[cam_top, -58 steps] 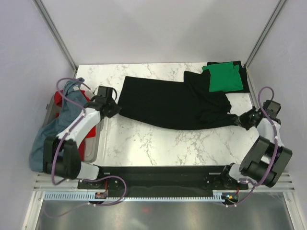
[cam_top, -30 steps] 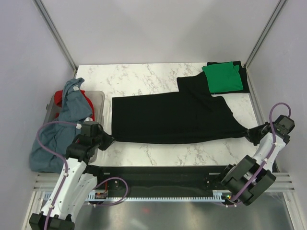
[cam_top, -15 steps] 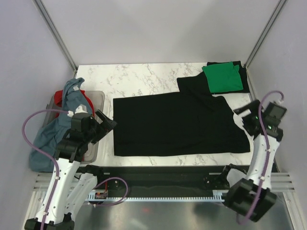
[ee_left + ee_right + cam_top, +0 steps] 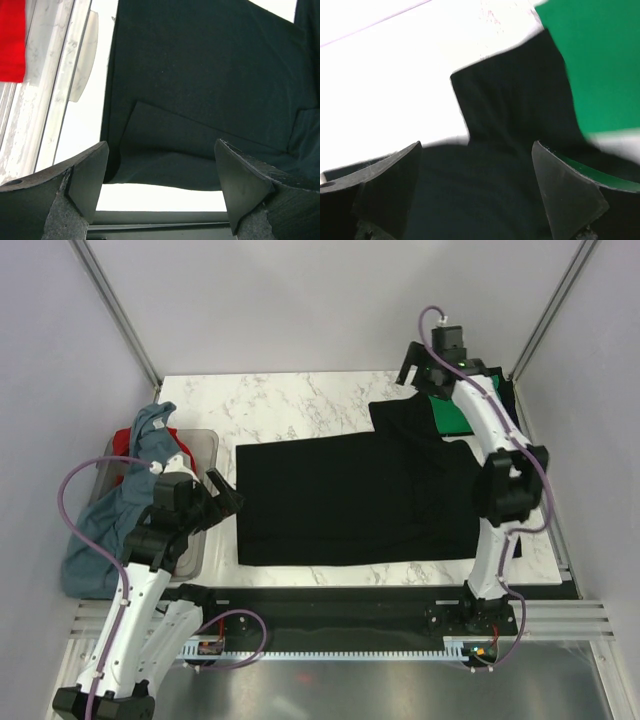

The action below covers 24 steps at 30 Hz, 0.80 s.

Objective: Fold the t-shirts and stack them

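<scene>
A black t-shirt [image 4: 360, 500] lies spread flat across the marble table, one sleeve [image 4: 400, 418] reaching toward the back right. There a folded green t-shirt [image 4: 455, 412] rests on a folded black one [image 4: 508, 392]. My left gripper [image 4: 225, 495] hovers open just off the black shirt's left edge; in the left wrist view the shirt [image 4: 210, 90] lies beyond the empty gripper [image 4: 160, 190]. My right gripper [image 4: 420, 372] is open above the back of the table; in the right wrist view the gripper [image 4: 477, 195] looks down on the black sleeve [image 4: 515, 115] and the green shirt [image 4: 600, 60].
A translucent grey bin [image 4: 203, 445] stands at the table's left edge with a red t-shirt [image 4: 125, 445] in it and a grey-blue t-shirt [image 4: 120, 510] draped over its side. Metal frame posts rise at the back corners. The right arm stretches along the table's right side.
Both grippers have opened and let go of the black shirt, which now lies flat. The right arm has swung from the front right to the back, over the sleeve.
</scene>
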{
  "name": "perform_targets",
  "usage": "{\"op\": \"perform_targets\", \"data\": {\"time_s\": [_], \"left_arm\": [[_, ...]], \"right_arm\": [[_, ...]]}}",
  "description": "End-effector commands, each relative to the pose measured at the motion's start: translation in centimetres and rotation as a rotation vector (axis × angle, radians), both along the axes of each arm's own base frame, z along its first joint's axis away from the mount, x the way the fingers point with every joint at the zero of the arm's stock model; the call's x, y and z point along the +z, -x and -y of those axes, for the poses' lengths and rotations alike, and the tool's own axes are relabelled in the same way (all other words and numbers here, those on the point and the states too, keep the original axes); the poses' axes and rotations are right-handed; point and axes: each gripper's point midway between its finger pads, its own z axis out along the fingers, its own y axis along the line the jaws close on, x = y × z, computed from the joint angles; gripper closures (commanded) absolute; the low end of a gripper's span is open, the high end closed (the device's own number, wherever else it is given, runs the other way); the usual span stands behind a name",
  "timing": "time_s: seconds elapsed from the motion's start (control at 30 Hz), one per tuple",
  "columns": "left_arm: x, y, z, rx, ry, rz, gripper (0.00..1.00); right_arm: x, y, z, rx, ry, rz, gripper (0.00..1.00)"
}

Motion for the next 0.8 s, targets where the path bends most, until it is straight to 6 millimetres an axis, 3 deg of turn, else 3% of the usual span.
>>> {"op": "perform_targets", "data": {"time_s": [0.0, 0.1, 0.13, 0.17, 0.27, 0.63, 0.77], "left_arm": [[1.3, -0.8, 0.2, -0.048, -0.023, 0.080, 0.07], [1.6, -0.8, 0.2, -0.049, -0.021, 0.100, 0.08], [1.6, -0.7, 0.6, -0.067, -0.008, 0.099, 0.08], [1.6, -0.7, 0.6, -0.068, -0.007, 0.102, 0.08], [1.6, -0.7, 0.6, -0.071, -0.007, 0.102, 0.09], [1.4, -0.8, 0.8, -0.077, -0.004, 0.092, 0.10], [1.3, -0.8, 0.9, -0.081, -0.001, 0.089, 0.10]], "right_arm": [[-2.2, -3.7, 0.7, 0.015, 0.112, -0.026, 0.03], [-4.0, -6.6, 1.4, 0.009, 0.180, -0.017, 0.05], [-5.6, -7.3, 1.7, 0.013, 0.211, -0.034, 0.05], [-5.0, -8.1, 1.9, 0.008, 0.224, -0.009, 0.05], [-6.1, -9.4, 2.6, -0.008, 0.272, 0.008, 0.07], [-10.9, -11.8, 4.6, -0.035, 0.302, -0.003, 0.14], [-11.6, -12.7, 5.0, -0.039, 0.316, 0.012, 0.19]]}}
